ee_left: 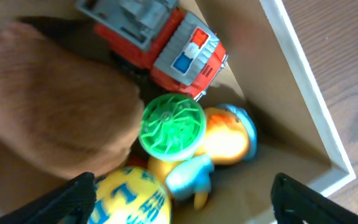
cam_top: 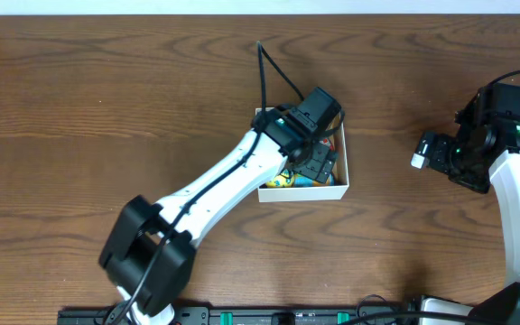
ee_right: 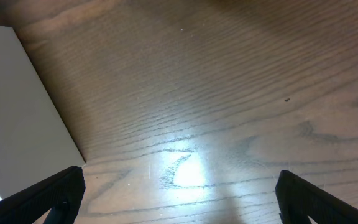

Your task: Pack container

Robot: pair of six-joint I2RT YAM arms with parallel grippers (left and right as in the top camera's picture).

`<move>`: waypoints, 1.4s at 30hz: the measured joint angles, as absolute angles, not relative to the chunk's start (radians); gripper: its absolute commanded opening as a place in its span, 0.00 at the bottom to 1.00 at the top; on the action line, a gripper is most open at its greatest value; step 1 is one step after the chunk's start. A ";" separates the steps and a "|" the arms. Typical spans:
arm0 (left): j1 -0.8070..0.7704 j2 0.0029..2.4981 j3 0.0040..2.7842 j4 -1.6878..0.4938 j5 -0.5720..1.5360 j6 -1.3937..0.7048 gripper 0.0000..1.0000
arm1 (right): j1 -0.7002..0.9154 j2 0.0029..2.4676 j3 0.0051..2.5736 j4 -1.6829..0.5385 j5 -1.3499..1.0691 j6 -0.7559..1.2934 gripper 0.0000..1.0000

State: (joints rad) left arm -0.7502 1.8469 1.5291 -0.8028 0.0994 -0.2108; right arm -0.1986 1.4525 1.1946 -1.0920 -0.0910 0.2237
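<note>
In the box at mid-table, my left gripper hangs jaws apart over truck, green disc, ball — packing looks nearly done (no loose toys in sight); right gripper sits far right, jaws apart, empty.

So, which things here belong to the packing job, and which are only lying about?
Job: container, toy truck, green disc, yellow ball, orange toy, left end effector above them.
Not the job: table, right end effector, off to the side, holding nothing.

Overhead even, sharp; left wrist close-up blurred; glare patch on table.
</note>
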 measured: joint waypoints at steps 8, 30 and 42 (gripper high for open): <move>-0.593 1.578 1.528 -0.882 0.020 -0.212 0.96 | -0.106 1.452 1.195 -1.052 -0.069 0.197 0.99; -0.120 1.460 1.514 -0.943 -0.033 -0.212 0.98 | 0.178 1.402 1.216 -0.793 0.098 0.204 0.99; -0.159 0.897 1.140 -0.868 -0.033 -0.205 0.98 | 0.178 0.826 1.030 -0.815 0.207 0.293 0.99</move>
